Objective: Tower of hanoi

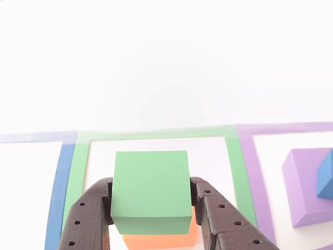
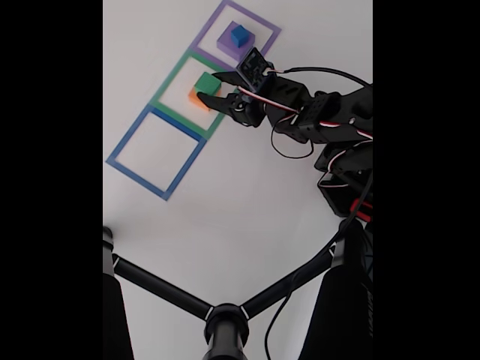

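Your black two-finger gripper (image 1: 151,200) is clasping the matte green plastic square block (image 1: 151,190) over the orange plastic block (image 1: 161,240), with the blue-topped purple slab (image 1: 304,185) sitting at three o'clock.

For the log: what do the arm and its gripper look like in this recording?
The gripper has two dark, layered-looking printed fingers with rows of small round holes along their edges. In the fixed view the arm is black, with a small camera board mounted near the wrist, thin red, white and black wires running along it, and a black cable looping beneath.
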